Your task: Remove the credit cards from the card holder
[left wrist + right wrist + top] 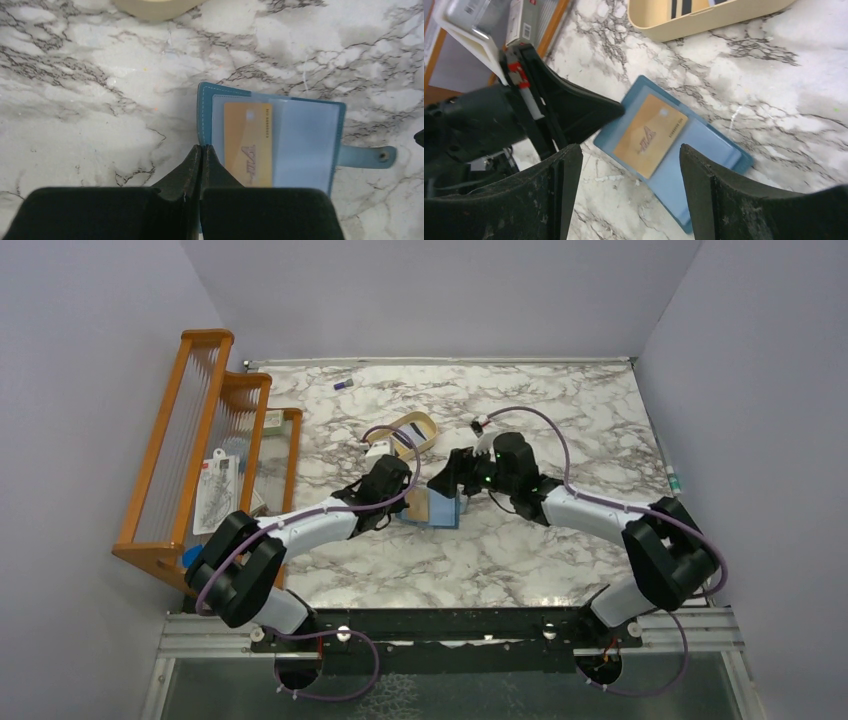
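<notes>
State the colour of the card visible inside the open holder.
Tan-orange card; best seen in the left wrist view.

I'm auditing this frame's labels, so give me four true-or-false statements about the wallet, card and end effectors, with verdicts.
1. The wallet lies open on the table. True.
2. A tan card sits in one of its pockets. True.
3. The left end effector is spread wide. False: it is shut, tips at the wallet's edge.
4. The right end effector grips the tan card. False: it is open above the wallet, holding nothing.
</notes>
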You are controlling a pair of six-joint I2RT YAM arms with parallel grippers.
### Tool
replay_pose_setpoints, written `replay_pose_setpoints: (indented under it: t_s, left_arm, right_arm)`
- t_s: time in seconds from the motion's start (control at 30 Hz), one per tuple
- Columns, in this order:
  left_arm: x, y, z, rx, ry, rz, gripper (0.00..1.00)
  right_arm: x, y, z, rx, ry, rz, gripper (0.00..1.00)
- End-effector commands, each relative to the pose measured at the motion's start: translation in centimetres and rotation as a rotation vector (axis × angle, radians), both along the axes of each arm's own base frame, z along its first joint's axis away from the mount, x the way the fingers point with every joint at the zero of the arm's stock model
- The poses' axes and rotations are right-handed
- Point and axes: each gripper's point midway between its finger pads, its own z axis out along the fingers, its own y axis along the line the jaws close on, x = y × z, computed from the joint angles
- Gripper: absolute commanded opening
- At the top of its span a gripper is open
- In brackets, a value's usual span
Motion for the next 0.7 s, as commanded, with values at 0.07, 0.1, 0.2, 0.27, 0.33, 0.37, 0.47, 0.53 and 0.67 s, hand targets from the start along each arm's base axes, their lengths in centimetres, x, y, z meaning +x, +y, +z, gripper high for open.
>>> replay_pose_setpoints:
  t_s: [0.07,0.1,0.2,0.27,0.33,0.37,0.47,0.53,0.67]
  left_arm:
    - [-0.5,0.2,-3.6,-0.012,0.035,0.040,0.00]
    - [-0.6,0.4,-4.0,-0.007,0.040,0.044,0.00]
    - [-1.1,0.8,-5.6,0.010,0.063,0.053,0.00]
    - [-1.3,0.8,-6.5,0.008,0.078,0.053,0.00]
    - [-1.5,0.8,-7.1,0.002,0.086,0.054,0.00]
    - [-1.5,0.7,-7.3,-0.001,0.089,0.054,0.00]
    - [-1.6,0.6,-7.8,-0.005,0.096,0.052,0.00]
    - [-1.6,0.5,-8.0,-0.008,0.098,0.049,0.00]
    - [-1.7,0.6,-8.2,-0.003,0.100,0.046,0.00]
  right_arm:
    - [-1.0,3.4,-1.4,0.137,0.153,0.134,0.77]
    - [-1.3,3.7,-1.7,0.152,0.176,0.148,0.77]
    - [-1.5,4.2,-2.6,0.163,0.233,0.160,0.77]
    - [-1.5,4.2,-3.4,0.146,0.260,0.156,0.77]
    - [-1.4,4.1,-4.0,0.125,0.276,0.149,0.77]
    - [-1.3,4.1,-4.2,0.113,0.284,0.146,0.77]
    - [-1.3,3.8,-5.4,0.075,0.311,0.129,0.77]
    - [-1.2,3.3,-6.3,0.053,0.319,0.105,0.77]
    - [-1.1,2.3,-7.9,0.014,0.332,0.048,0.77]
